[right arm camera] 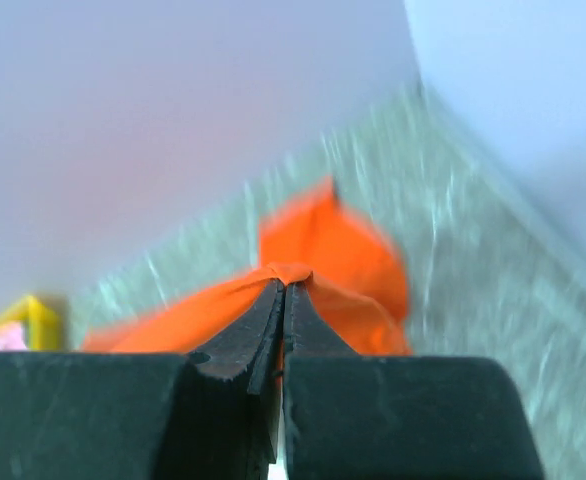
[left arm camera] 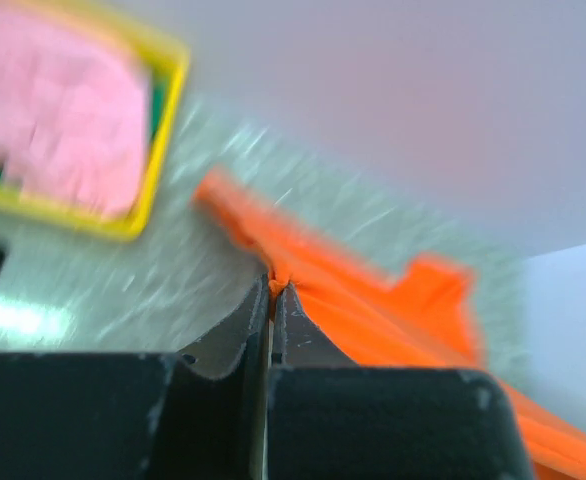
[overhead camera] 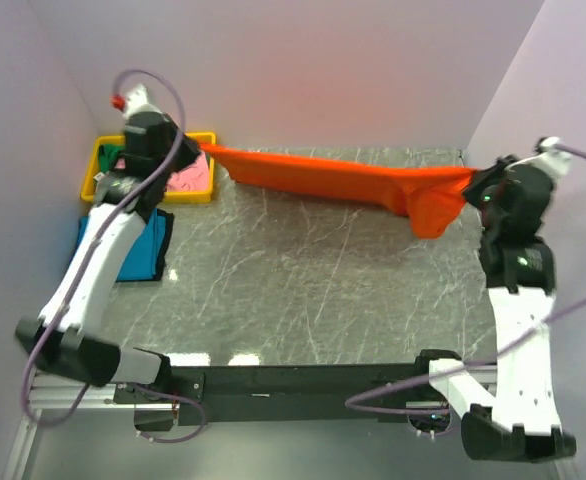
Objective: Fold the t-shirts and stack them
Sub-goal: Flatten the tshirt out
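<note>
The orange t-shirt (overhead camera: 323,178) hangs stretched in a long band across the back of the table, held up at both ends. My left gripper (overhead camera: 195,146) is shut on its left end, and the cloth bunches at the closed tips (left arm camera: 276,284). At the other end, my right gripper (overhead camera: 470,178) is shut on the shirt, with a fold pinched at its tips (right arm camera: 284,277) and a loose lobe (overhead camera: 433,212) sagging below. A teal blue t-shirt (overhead camera: 138,250) lies flat at the table's left edge, partly under my left arm. A pink t-shirt (overhead camera: 187,178) sits in the yellow tray (overhead camera: 201,190).
The yellow tray stands in the back left corner against the walls. Pale walls close in the table at the back, left and right. The marble tabletop (overhead camera: 303,290) lies bare in front of the stretched shirt.
</note>
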`<state>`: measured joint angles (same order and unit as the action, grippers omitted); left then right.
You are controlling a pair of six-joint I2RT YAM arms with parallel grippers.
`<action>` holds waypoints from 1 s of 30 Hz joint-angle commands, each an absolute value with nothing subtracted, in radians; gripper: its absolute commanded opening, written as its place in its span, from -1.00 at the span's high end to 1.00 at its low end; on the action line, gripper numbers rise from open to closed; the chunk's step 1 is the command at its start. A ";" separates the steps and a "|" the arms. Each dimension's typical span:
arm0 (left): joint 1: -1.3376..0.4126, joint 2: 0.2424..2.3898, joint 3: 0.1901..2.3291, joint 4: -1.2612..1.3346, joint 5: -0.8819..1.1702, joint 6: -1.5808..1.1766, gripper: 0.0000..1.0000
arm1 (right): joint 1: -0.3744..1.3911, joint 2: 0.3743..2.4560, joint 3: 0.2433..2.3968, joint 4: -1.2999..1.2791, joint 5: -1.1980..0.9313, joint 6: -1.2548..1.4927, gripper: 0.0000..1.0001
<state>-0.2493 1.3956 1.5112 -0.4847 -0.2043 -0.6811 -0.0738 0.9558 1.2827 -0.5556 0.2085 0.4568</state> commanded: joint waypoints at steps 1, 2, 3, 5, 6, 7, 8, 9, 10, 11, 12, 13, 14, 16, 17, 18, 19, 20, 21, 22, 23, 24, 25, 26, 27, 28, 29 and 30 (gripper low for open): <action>-0.259 1.226 1.652 -0.463 -0.242 -0.601 0.99 | -0.084 0.864 1.475 -0.572 0.316 0.330 1.00; -0.262 1.203 1.669 -0.462 -0.238 -0.592 0.99 | -0.086 0.850 1.505 -0.572 0.318 0.309 1.00; -0.264 1.178 1.698 -0.460 -0.236 -0.578 0.99 | -0.084 0.836 1.531 -0.569 0.318 0.266 1.00; -0.267 1.111 1.716 -0.456 -0.226 -0.566 0.99 | -0.084 0.789 1.592 -0.558 0.314 0.223 1.00; -0.267 1.086 1.732 -0.456 -0.215 -0.554 0.99 | -0.084 0.772 1.623 -0.549 0.301 0.175 1.00; -0.268 1.068 1.738 -0.459 -0.207 -0.548 0.99 | -0.084 0.741 1.635 -0.545 0.299 0.160 1.00; -0.267 1.034 1.746 -0.469 -0.199 -0.542 0.99 | -0.084 0.727 1.647 -0.538 0.293 0.140 1.00; -0.267 1.017 1.762 -0.474 -0.180 -0.534 0.99 | -0.084 0.713 1.657 -0.531 0.266 0.099 1.00; -0.267 0.991 1.767 -0.479 -0.172 -0.529 0.99 | -0.084 0.692 1.678 -0.522 0.255 0.081 1.00; -0.267 0.979 1.773 -0.488 -0.164 -0.525 0.99 | -0.084 0.683 1.689 -0.520 0.239 0.045 1.00; -0.267 0.967 1.782 -0.494 -0.150 -0.522 0.99 | -0.084 0.677 1.700 -0.519 0.220 0.025 1.00; -0.267 0.947 1.784 -0.500 -0.146 -0.519 0.99 | -0.084 0.667 1.719 -0.522 0.175 0.008 1.00; -0.267 0.939 1.787 -0.505 -0.144 -0.517 0.99 | -0.084 0.670 1.729 -0.529 0.158 0.006 1.00; -0.267 0.922 1.784 -0.515 -0.135 -0.503 0.99 | -0.084 0.680 1.761 -0.561 0.100 -0.055 1.00; -0.267 0.920 1.781 -0.518 -0.132 -0.491 0.99 | -0.084 0.684 1.767 -0.571 0.085 -0.070 1.00; -0.268 0.920 1.766 -0.525 -0.129 -0.483 0.99 | -0.084 0.689 1.767 -0.581 0.060 -0.077 1.00; -0.267 0.928 1.755 -0.528 -0.121 -0.477 0.99 | -0.084 0.692 1.758 -0.583 0.039 -0.086 1.00; -0.267 0.936 1.740 -0.531 -0.115 -0.468 0.99 | -0.084 0.693 1.747 -0.581 0.003 -0.093 1.00; -0.267 0.943 1.702 -0.534 -0.107 -0.466 0.99 | -0.086 0.696 1.717 -0.583 -0.027 -0.095 1.00; -0.267 0.965 1.677 -0.532 -0.097 -0.468 0.99 | -0.086 0.710 1.697 -0.584 -0.049 -0.098 1.00; -0.267 0.974 1.646 -0.523 -0.095 -0.475 0.99 | -0.084 0.716 1.671 -0.584 -0.095 -0.100 1.00; -0.267 0.982 1.569 -0.509 -0.091 -0.479 0.99 | -0.084 0.722 1.593 -0.569 -0.107 -0.097 1.00; -0.267 0.998 1.524 -0.483 -0.084 -0.479 0.99 | -0.084 0.736 1.547 -0.560 -0.116 -0.098 1.00; -0.267 1.009 1.481 -0.435 -0.092 -0.480 0.99 | -0.084 0.747 1.498 -0.549 -0.139 -0.097 1.00; -0.267 1.023 1.404 -0.410 -0.100 -0.474 0.99 | -0.084 0.771 1.400 -0.517 -0.146 -0.097 1.00; -0.267 1.067 1.373 -0.391 -0.110 -0.469 0.99 | -0.084 0.787 1.346 -0.493 -0.155 -0.095 1.00; -0.267 1.097 1.344 -0.353 -0.136 -0.460 0.99 | -0.084 0.802 1.294 -0.464 -0.164 -0.095 1.00; -0.265 1.127 1.298 -0.330 -0.146 -0.456 0.99 | -0.083 0.836 1.190 -0.392 -0.178 -0.094 1.00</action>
<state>-0.2737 1.0378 1.3926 -0.4267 -0.1028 -0.4919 -0.0776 0.7238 1.3666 -0.4911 -0.1219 -0.0727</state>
